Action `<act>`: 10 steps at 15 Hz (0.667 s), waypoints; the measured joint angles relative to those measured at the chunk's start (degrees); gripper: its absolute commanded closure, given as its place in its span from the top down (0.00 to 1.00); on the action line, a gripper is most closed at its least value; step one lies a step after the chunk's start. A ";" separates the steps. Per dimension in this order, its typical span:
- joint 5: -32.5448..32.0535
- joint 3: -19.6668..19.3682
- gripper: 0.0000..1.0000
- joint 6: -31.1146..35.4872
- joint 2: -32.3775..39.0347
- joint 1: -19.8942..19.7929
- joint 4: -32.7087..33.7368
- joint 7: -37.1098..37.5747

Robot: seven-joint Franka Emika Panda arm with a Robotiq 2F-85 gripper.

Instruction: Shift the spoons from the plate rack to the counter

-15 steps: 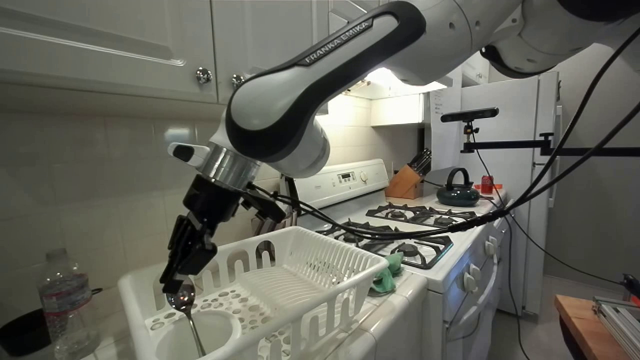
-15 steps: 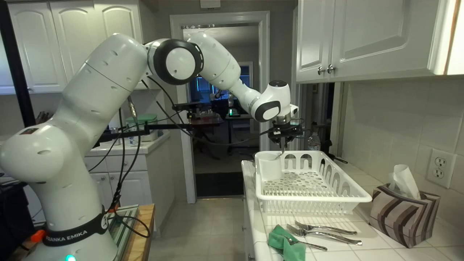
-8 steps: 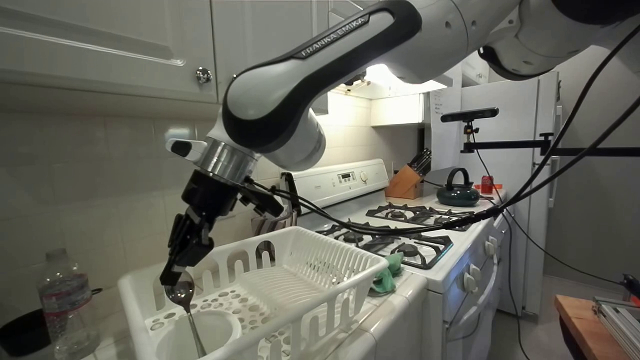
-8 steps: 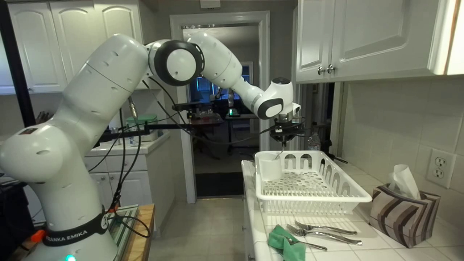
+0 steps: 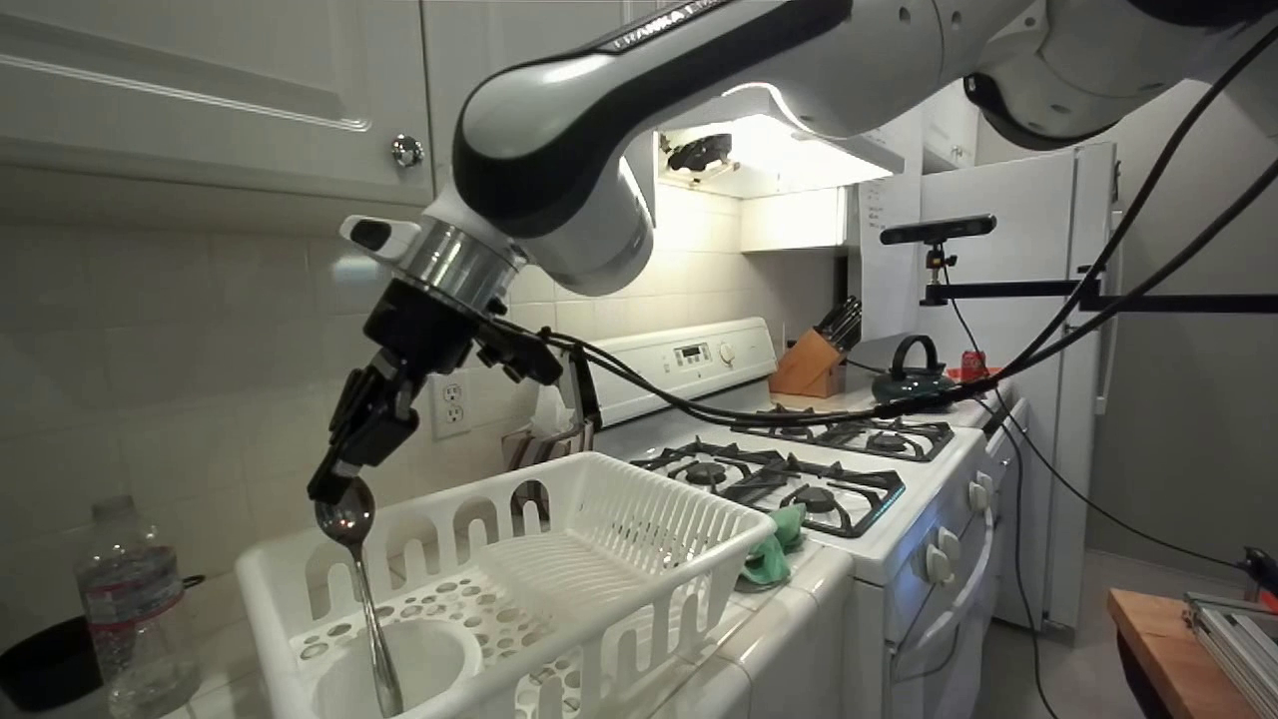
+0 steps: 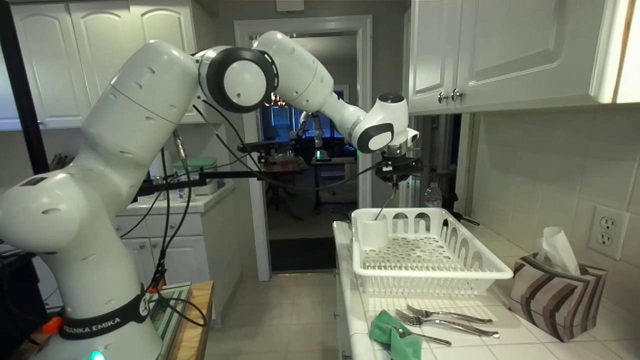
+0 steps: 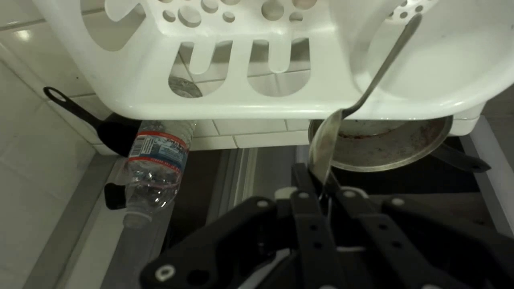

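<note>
Arm (image 6: 100, 200): white with black trim, far left in an exterior view, arched across towards the right
Table (image 6: 520, 347): white tile with thin joints, from near the middle to the right edge
Plate rack (image 6: 432, 274): white plastic, rectangular, standing on the table, round holes through its floor
Cup (image 6: 374, 237): white, round, inside the plate rack at its far left corner
Cloth (image 6: 385, 327): green, crumpled on the table in front of the plate rack
Spoon (image 5: 345, 514): shiny metal, over the plate rack in both exterior views, tilted, bowl uppermost, thin handle slanting down to the mouth of the cup; whether its end dips inside, cannot tell
Hand (image 7: 317, 178): black, pinching the spoon by the tip of its bowl, one finger on each side of it in the wrist view
Utensil (image 6: 430, 338): silver, partly on the cloth, its head too small to tell spoon from fork
Forks (image 6: 470, 329): two, silver, near each other on the table in front of the plate rack, tines to the left
Bottle (image 6: 433, 195): clear plastic, upright beyond the plate rack
Tissue box (image 6: 557, 300): striped brown and grey, on the table just beside the plate rack's right corner, white tissue (image 6: 557, 252) standing out of its top
</note>
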 measured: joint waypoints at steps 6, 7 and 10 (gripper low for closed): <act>3.69 0.18 0.02 -6.44 -7.32 -5.28 -2.71 0.08; 4.13 -0.34 0.02 -7.23 -8.82 -5.84 -3.83 0.27; 7.46 -1.52 0.02 -9.94 -13.46 -7.34 -8.09 0.52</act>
